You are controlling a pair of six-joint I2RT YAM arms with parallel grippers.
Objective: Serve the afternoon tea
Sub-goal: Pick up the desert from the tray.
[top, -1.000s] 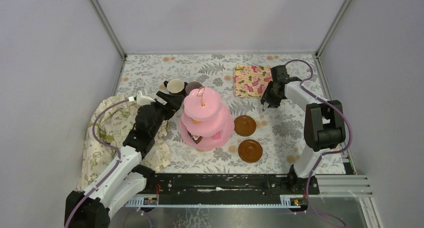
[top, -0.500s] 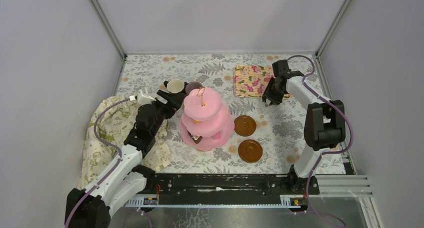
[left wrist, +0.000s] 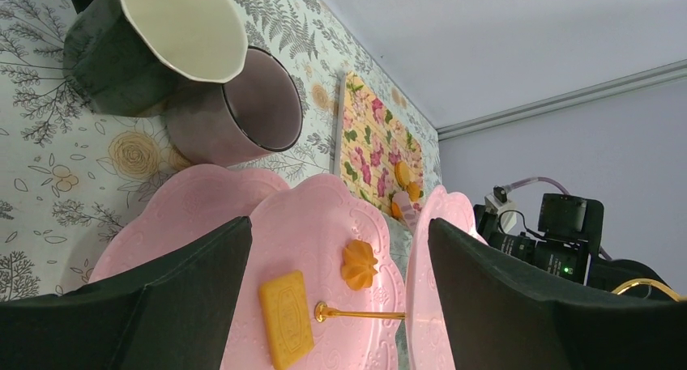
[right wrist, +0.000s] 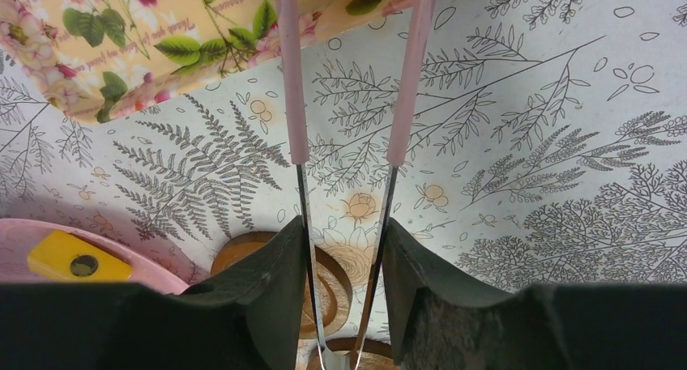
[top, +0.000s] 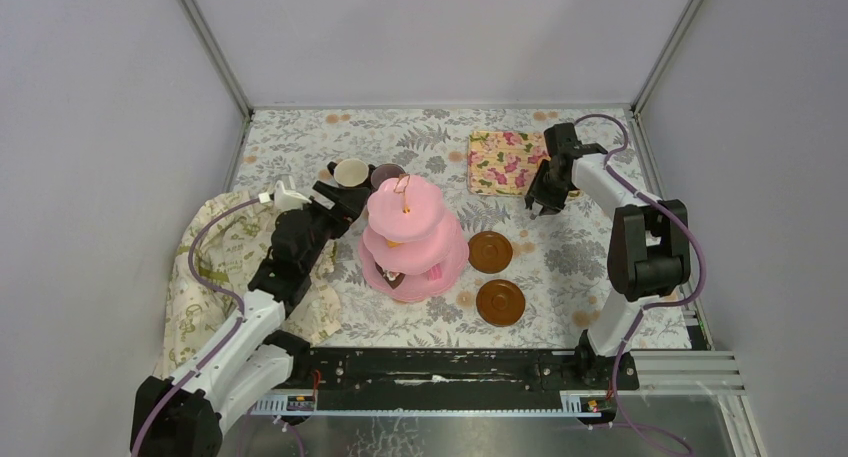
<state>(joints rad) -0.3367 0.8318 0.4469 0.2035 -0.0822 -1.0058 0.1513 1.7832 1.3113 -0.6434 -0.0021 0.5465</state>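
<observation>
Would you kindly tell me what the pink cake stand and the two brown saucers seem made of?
Cake stand: likely plastic or glazed ceramic, glossy pink, embossed scalloped tiers; its post looks gold-toned metal. Far saucer and near saucer: perhaps wood or brown-glazed ceramic, faint sheen, concentric rings; I cannot tell which.

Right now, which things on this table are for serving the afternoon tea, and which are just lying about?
For the tea: pink three-tier cake stand, floral tray, sweets, two dark mugs, two brown saucers, pink-tipped tongs.
Lying about: leaf-print cloth.
</observation>
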